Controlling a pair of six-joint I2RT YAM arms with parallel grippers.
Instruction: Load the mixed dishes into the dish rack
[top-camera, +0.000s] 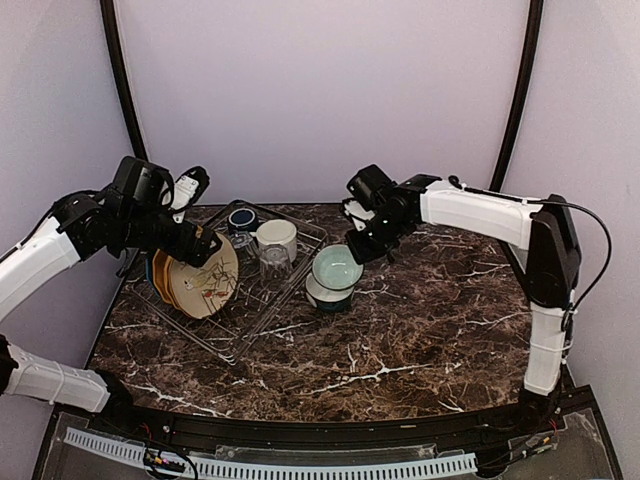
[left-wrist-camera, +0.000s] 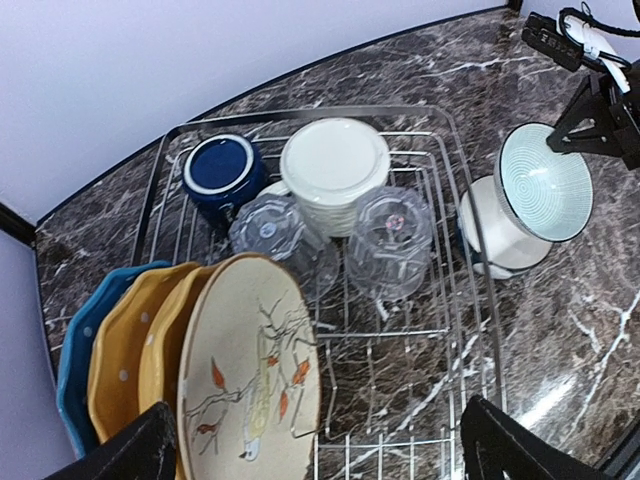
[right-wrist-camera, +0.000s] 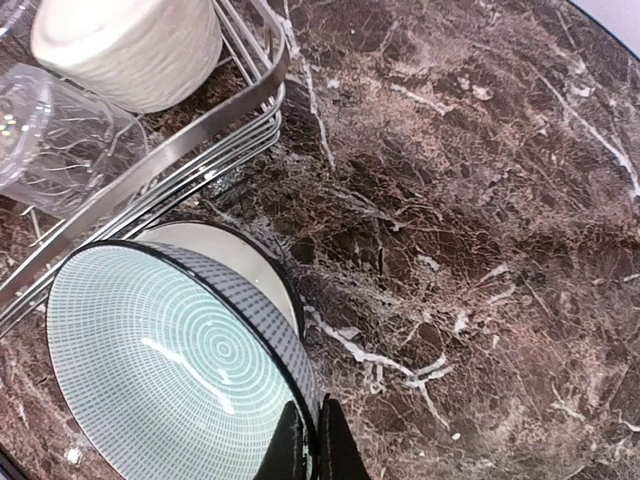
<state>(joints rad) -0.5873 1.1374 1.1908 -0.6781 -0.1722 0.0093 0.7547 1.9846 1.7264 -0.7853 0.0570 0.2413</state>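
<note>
The dish rack (top-camera: 296, 228) (left-wrist-camera: 470, 250) holds a blue dotted plate (left-wrist-camera: 75, 350), mustard-yellow plates (left-wrist-camera: 125, 360) and a cream leaf-patterned plate (left-wrist-camera: 250, 370) (top-camera: 210, 280) on edge. Upside down behind them are a dark blue mug (left-wrist-camera: 222, 172), a cream mug (left-wrist-camera: 335, 170) (right-wrist-camera: 130, 45) and two clear ribbed glasses (left-wrist-camera: 275, 235) (left-wrist-camera: 392, 235). My left gripper (left-wrist-camera: 320, 455) (top-camera: 205, 245) hangs open above the leaf plate, touching nothing. My right gripper (right-wrist-camera: 310, 408) (top-camera: 357, 252) is shut on the rim of the tilted pale-teal bowl (right-wrist-camera: 160, 370) (top-camera: 337, 268), just right of the rack.
Under the teal bowl a white bowl (right-wrist-camera: 245, 265) (left-wrist-camera: 495, 230) rests on the marble table beside the rack's right rim (right-wrist-camera: 200, 140). Dark marble tabletop (top-camera: 430, 320) stretches to the right and front. The right arm reaches in from the right.
</note>
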